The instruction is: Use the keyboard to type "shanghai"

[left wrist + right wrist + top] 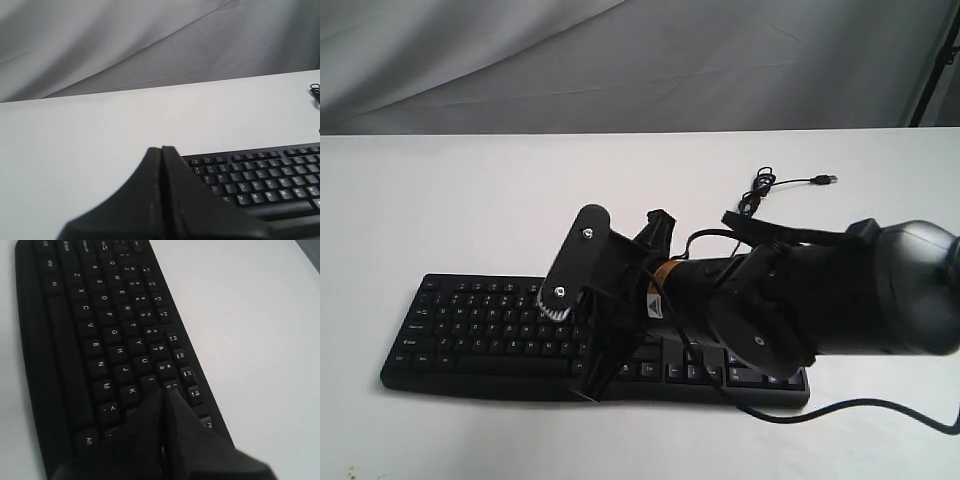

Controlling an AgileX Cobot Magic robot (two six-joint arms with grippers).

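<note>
A long black plastic keyboard point(480, 325) with white legends lies along the near edge of the white desk point(440, 200). Over it the right claw point(163, 390) is closed and empty, tip by the I key; the left claw point(161, 148), also closed, is near its left end

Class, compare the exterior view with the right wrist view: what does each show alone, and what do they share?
Exterior only: the loose cable ending in a USB plug, most of the grey backdrop cloth, and the bulk of the right arm. Right wrist only: readable key legends, such as the H key. Both: the black keyboard on the white table, with the closed right gripper over its keys.
</note>
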